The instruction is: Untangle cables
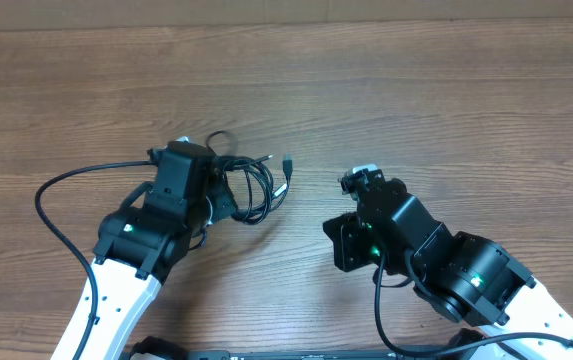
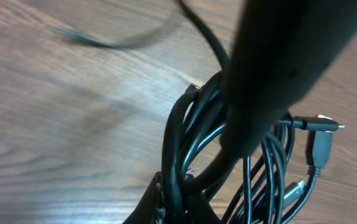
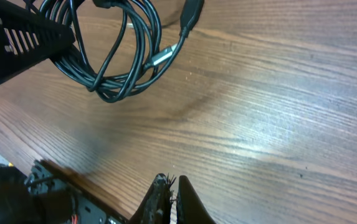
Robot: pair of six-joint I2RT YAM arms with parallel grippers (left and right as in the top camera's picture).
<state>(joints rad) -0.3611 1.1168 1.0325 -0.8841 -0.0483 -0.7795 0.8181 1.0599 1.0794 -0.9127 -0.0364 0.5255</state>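
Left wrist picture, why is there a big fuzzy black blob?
Left wrist: the blob is likely a cable's plug end, too close to focus; the cables behind look sharper. Right wrist: pale glare streaks the table. Overhead: even light, all sharp.
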